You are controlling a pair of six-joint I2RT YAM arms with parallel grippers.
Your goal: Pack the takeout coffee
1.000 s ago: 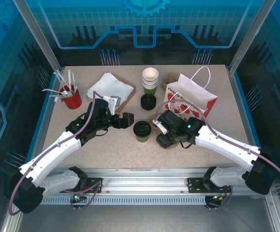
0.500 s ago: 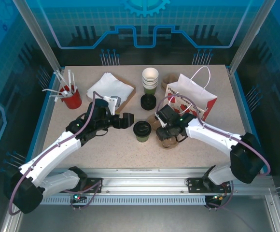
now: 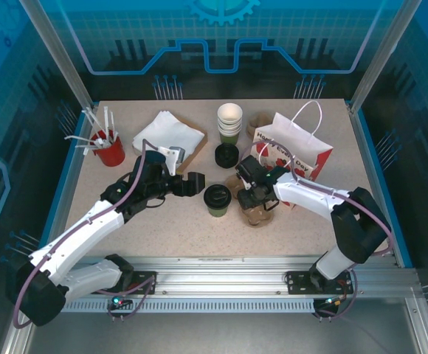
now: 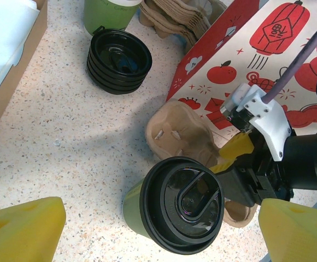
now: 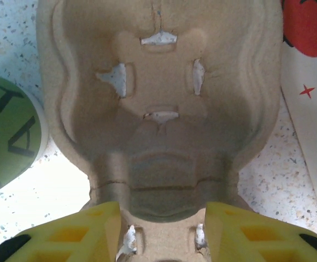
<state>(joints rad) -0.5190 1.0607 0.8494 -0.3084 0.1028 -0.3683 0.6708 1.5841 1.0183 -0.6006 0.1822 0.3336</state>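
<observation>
The left gripper (image 3: pixel 192 183) hung well above the table (image 3: pixel 192 236), its arm stretched forward and angled in toward the middle, jaws spread wide. The takeout coffee (image 3: pixel 217 199) stood just ahead of them, upright at the table's centre, nothing gripping it. Opposite, the right arm had curled back on itself with its wrist tipped down, and the right gripper (image 5: pixel 163 232) hovered part open over the narrow middle of a cardboard cup carrier (image 5: pixel 161 109), a yellow finger to each side.

From above, that gripper was buried under the wrist. The right wrist camera gave it plainly, along with a sliver of the cup's green side with black lettering. The left wrist camera showed the carrier lying flat between the coffee and the gift bag (image 4: pixel 268 49), with a stack of black lids (image 4: pixel 119 57) farther back.

The coffee wore a round black lid, seated level, with a raised oval at its middle.
</observation>
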